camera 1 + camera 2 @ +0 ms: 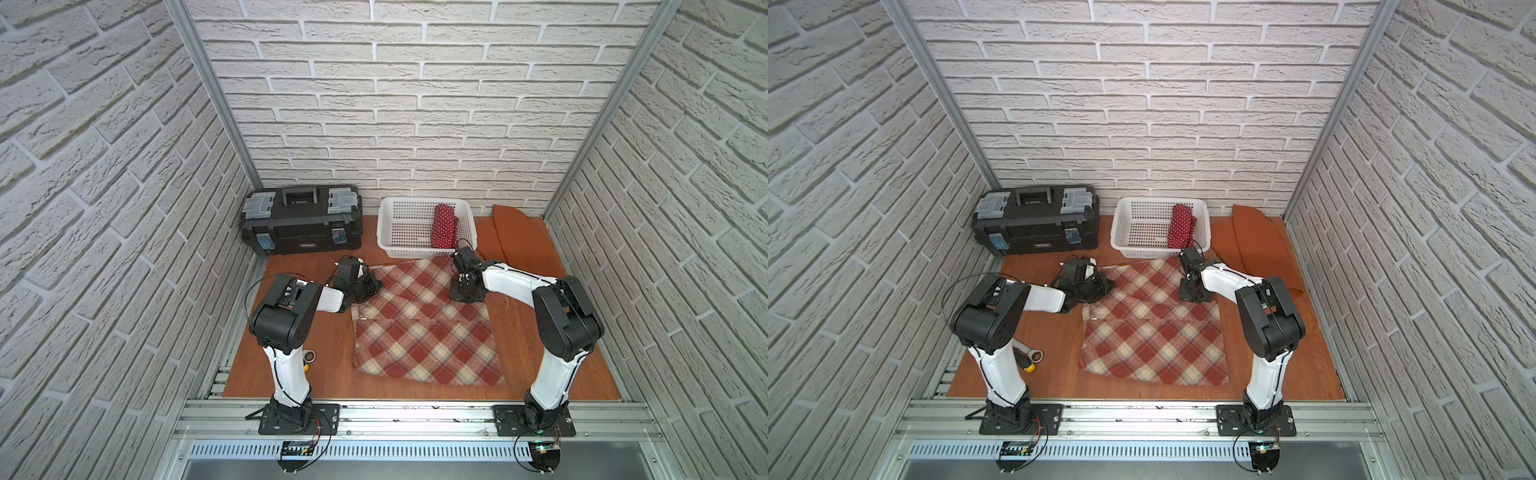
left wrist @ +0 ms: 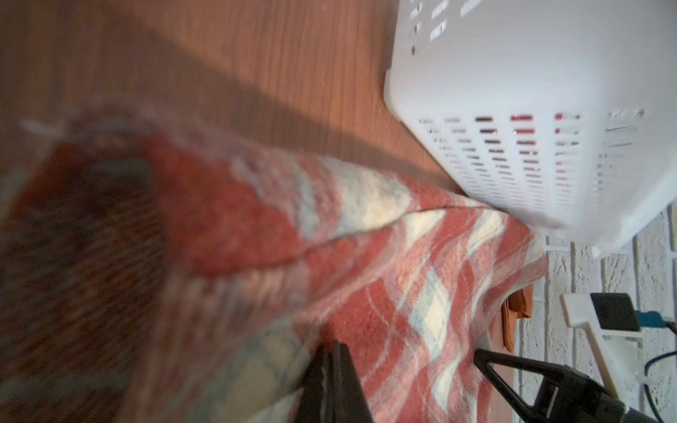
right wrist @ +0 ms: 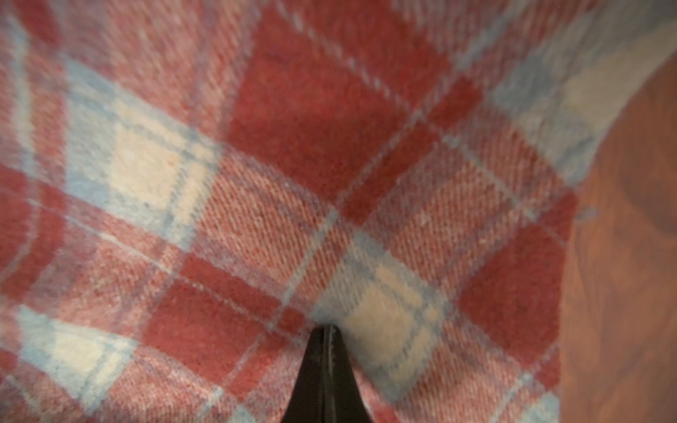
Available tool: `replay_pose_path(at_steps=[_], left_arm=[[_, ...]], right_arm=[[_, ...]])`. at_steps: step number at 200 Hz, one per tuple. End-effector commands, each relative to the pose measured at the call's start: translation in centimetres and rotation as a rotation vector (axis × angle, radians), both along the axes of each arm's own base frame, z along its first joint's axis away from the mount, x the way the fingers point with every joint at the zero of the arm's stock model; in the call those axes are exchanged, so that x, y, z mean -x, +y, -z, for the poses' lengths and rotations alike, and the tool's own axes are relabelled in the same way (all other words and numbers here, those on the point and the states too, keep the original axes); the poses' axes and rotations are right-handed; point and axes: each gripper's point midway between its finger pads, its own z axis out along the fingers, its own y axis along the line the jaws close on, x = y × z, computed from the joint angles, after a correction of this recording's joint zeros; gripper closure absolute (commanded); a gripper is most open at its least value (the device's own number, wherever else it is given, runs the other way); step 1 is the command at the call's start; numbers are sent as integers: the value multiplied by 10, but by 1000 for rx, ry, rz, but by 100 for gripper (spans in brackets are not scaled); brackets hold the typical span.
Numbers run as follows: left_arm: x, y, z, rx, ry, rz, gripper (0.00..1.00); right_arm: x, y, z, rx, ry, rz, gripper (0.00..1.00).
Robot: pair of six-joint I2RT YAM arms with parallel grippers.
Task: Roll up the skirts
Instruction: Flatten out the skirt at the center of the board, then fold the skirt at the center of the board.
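L gripper [image 2: 331, 353] & R gripper [image 3: 326, 331], both shut on plaid skirt [image 1: 424, 340], in from far edge, by basket [image 1: 387, 232]

Two arms, left arm [image 1: 293, 376] and right arm [image 1: 555, 374], glossy white tapering links, chunky matte-black joint housings, thin black cables [image 1: 275, 372] running alongside, black screwed base plates [image 1: 328, 419], right gripper [image 3: 326, 337] black and wedge-shaped, small green light [image 1: 540, 445] by the right base

Lab cell: faux-brick panels [image 1: 415, 104], aluminium rail [image 1: 415, 415]
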Motion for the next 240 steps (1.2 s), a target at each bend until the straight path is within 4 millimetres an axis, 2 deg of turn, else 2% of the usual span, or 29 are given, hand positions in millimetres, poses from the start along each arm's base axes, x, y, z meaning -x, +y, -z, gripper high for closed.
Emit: replay_pose_path(at_steps=[1, 17, 29, 48, 57, 70, 79, 94, 104, 121, 130, 151, 172, 189, 206, 217, 240], left_arm=[[-9, 18, 20, -95, 32, -37, 100], [-16, 18, 22, -110, 32, -34, 100], [-20, 14, 17, -75, 9, -25, 100], [-18, 9, -12, -38, -55, -11, 100], [-14, 13, -25, -54, -76, -15, 100], [-6, 20, -54, -74, -134, -19, 100], [3, 28, -72, -104, -156, -27, 90], [25, 39, -96, -156, -174, -32, 51], [47, 45, -101, -208, -154, -27, 41], [95, 50, -92, -283, -77, 5, 29], [126, 53, -77, -300, -12, 20, 28], [193, 61, -45, -285, 117, 11, 26], [241, 70, -31, -263, 170, -15, 28], [262, 72, -29, -197, 181, -36, 29], [278, 76, -20, -203, 209, -33, 29], [282, 78, -16, -220, 213, -32, 29], [282, 77, -8, -239, 222, -36, 29]], right_arm=[[-6, -8, 6, 28, 28, -7, 98], [-13, -8, 5, 32, 22, -7, 98], [-15, -6, 4, 27, 20, -8, 98], [-14, -3, -4, 4, 2, -11, 98], [-14, 0, -11, -18, -18, -13, 98], [-13, 4, -26, -32, -50, -23, 98], [-12, 4, -39, -26, -76, -31, 98], [-4, 1, -59, -8, -107, -36, 89], [8, -5, -68, 11, -110, -25, 79], [43, -18, -66, 18, -74, 3, 64], [67, -25, -61, 17, -38, 26, 57], [134, -40, -45, 10, 56, 89, 50], [190, -52, -38, 14, 106, 146, 45], [218, -61, -42, 31, 106, 181, 44], [237, -69, -43, 47, 119, 216, 45], [249, -74, -38, 57, 143, 242, 44], [267, -67, -22, -5, 201, 266, 44]])
